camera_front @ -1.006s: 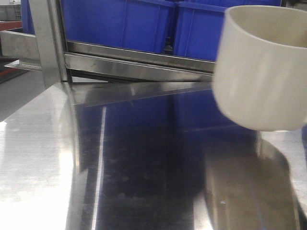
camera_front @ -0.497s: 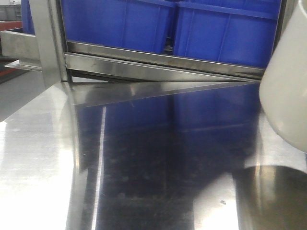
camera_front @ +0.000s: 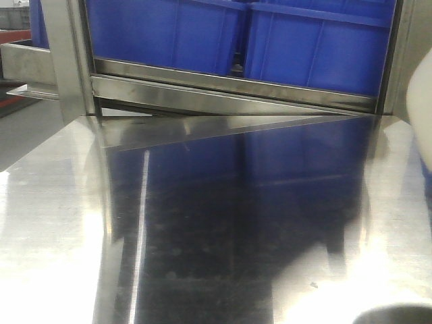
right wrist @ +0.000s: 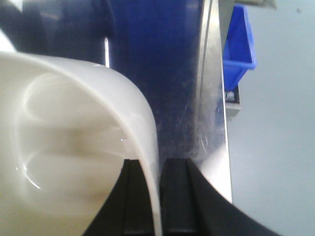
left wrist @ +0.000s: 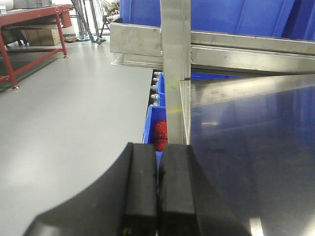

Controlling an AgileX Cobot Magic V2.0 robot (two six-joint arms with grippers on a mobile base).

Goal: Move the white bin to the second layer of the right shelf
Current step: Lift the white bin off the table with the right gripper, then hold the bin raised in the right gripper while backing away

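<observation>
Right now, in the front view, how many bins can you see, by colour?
blue crates: 2
white bin: 1, only partly in frame at the right edge
Total: 3

Glossy cream-white bin (right wrist: 74, 147), deep blue crates (camera_front: 169, 34), silvery tabletop (camera_front: 54, 236), red workbench (left wrist: 29, 14)

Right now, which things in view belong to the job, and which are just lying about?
Job: white bin, right gripper clamped on its wall.
Lying about: blue crates, steel tabletop, red workbench, shut left gripper.
</observation>
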